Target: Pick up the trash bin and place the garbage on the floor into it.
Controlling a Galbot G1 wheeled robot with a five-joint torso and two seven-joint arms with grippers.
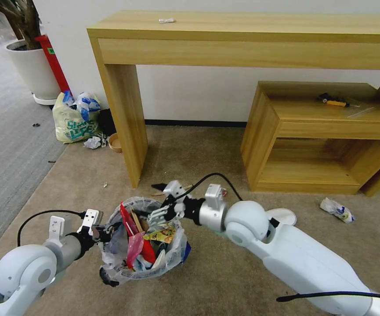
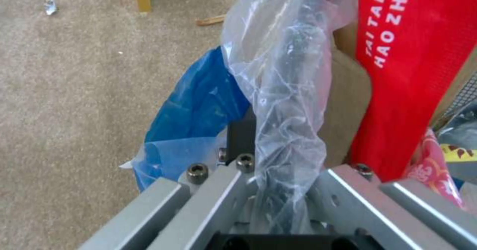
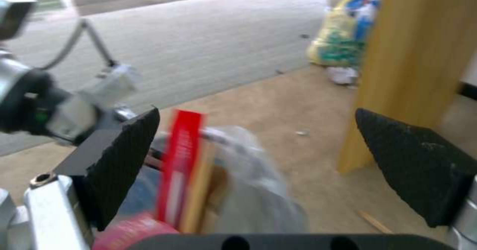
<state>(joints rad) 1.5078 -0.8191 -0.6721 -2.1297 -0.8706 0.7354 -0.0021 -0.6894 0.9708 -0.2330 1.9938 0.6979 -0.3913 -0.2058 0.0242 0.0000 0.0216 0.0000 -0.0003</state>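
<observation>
1. the trash bin, a small round black one lined with a crinkly clear bag, hangs above the tan carpet floor in front of the robot, between its two arms.
2. the left gripper has its jaws pinched on the bin's rim and liner at the robot's left; in the left wrist view the clear liner runs straight down between the metal fingers.
3. the right gripper sits just over the bin's far rim, jaws spread wide and holding nothing.
4. inside are a red wrapper, brown cardboard and a yellow packet.
5. handling, as a judgement: the bin looks light but top-heavy with tall litter; the liner is slippery and soft, so the grip should bite the stiff rim, not plastic alone.
6. a crumpled plastic wrapper and a white slipper lie on the floor; both look light and squashable, easiest taken at an edge.
</observation>
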